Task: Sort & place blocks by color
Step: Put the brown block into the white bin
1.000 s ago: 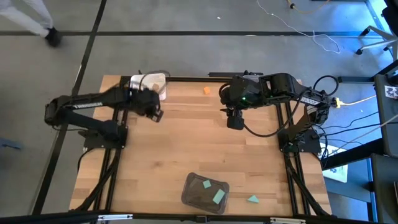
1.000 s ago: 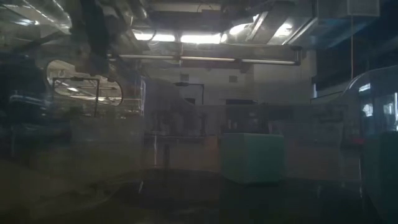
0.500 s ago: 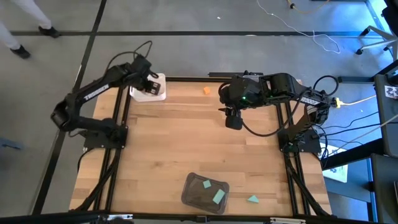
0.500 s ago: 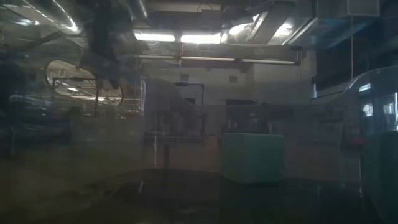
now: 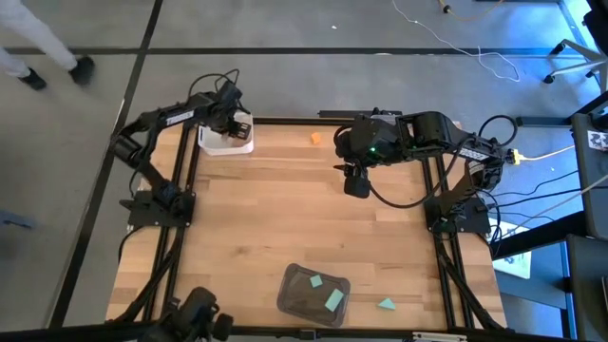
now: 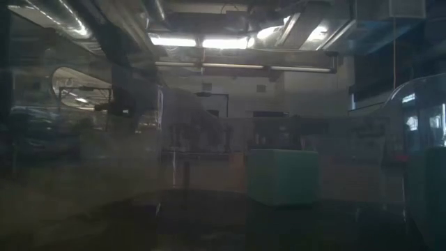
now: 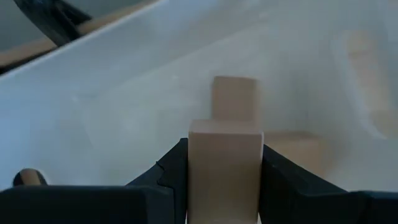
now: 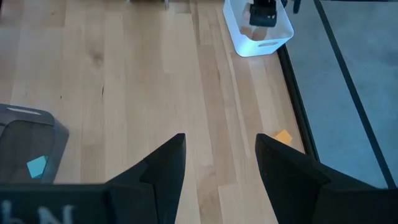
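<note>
left pincer [image 7: 224, 177]: clamped on a pale wood block [image 7: 224, 168], right over the white tray [image 5: 226, 142] at the tabletop's [image 5: 285, 218] far left corner
right pincer [image 8: 221, 165]: part open, nothing in it, hanging above bare wood
other blocks: orange one [image 5: 316, 138] by the far edge, teal ones [image 5: 333, 300] in the grey tray [image 5: 290, 294]

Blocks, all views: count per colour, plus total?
Teal blocks: 3 (two in the dark grey tray, one on the table)
Orange block: 1
Pale wood blocks: 3 (one in the left gripper, two in the white tray; a blurred shape beside them cannot be told)
Total: 7
</note>
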